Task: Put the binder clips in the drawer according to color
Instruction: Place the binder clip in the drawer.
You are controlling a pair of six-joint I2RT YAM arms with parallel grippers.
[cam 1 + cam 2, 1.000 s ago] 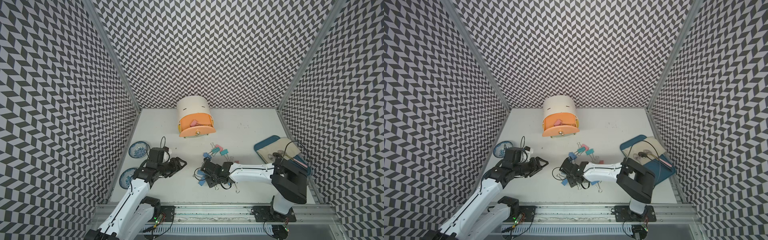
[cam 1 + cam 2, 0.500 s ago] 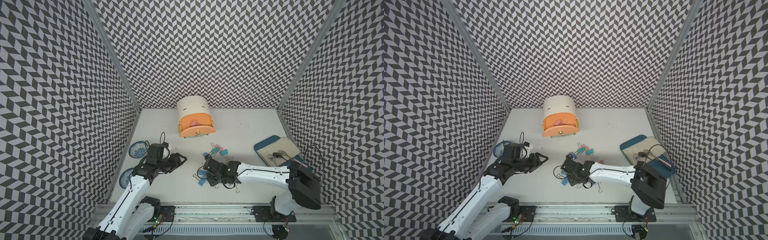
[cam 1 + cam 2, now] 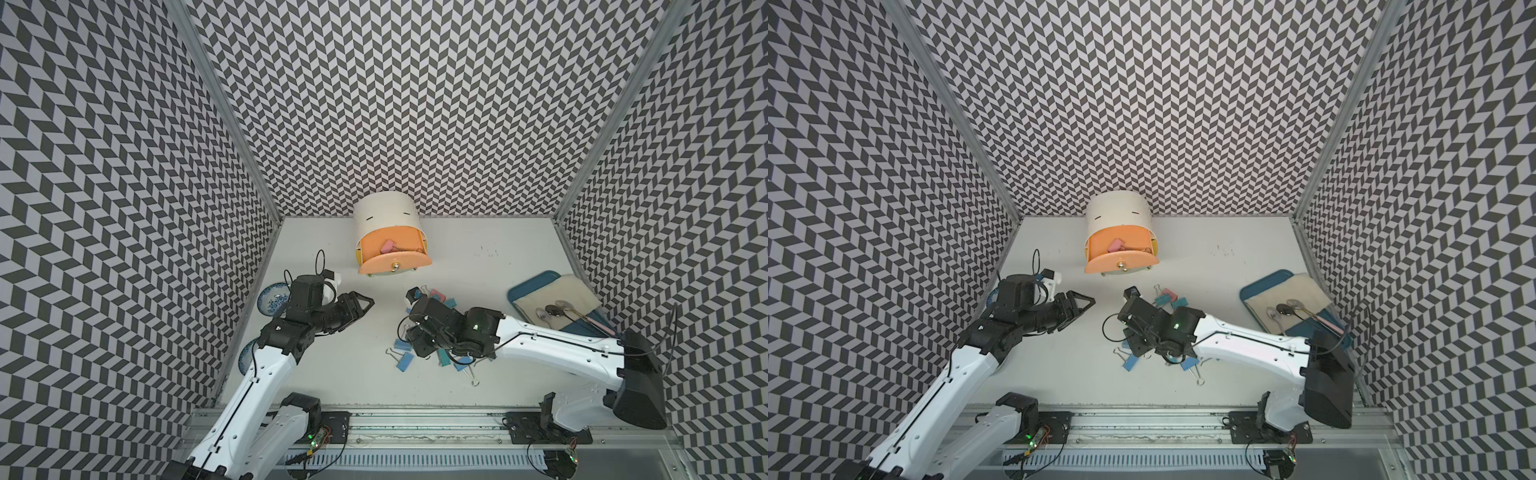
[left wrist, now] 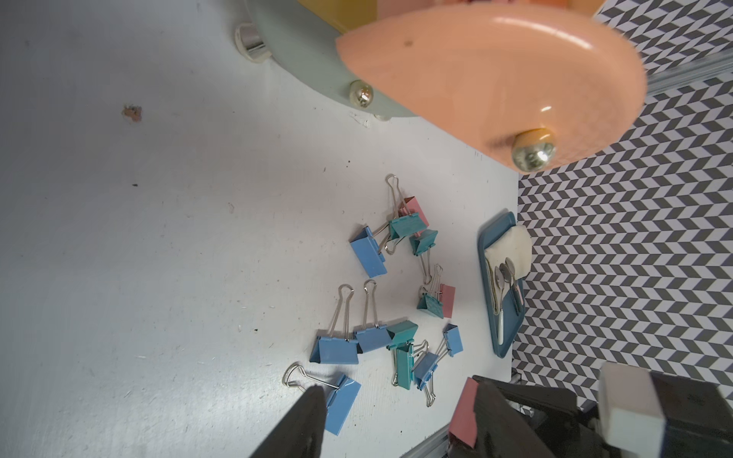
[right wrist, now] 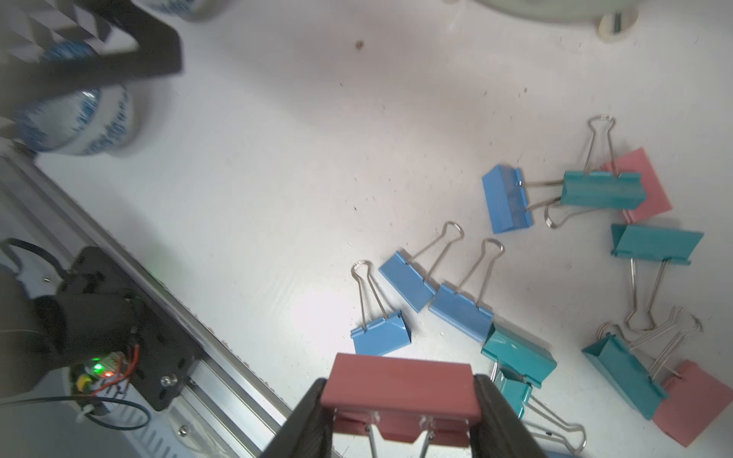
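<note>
The right arm point(image 3: 540, 345) hides part of the binder clips point(image 3: 403, 362).

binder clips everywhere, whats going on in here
A two-armed robot is sorting binder clips by color. The right gripper is shut on a pink clip by the loose pile of blue, teal and pink ones on the table. The peach top drawer stands open with a stowed clip, also pink, inside. The left gripper is open, not far from the drawer.
</note>
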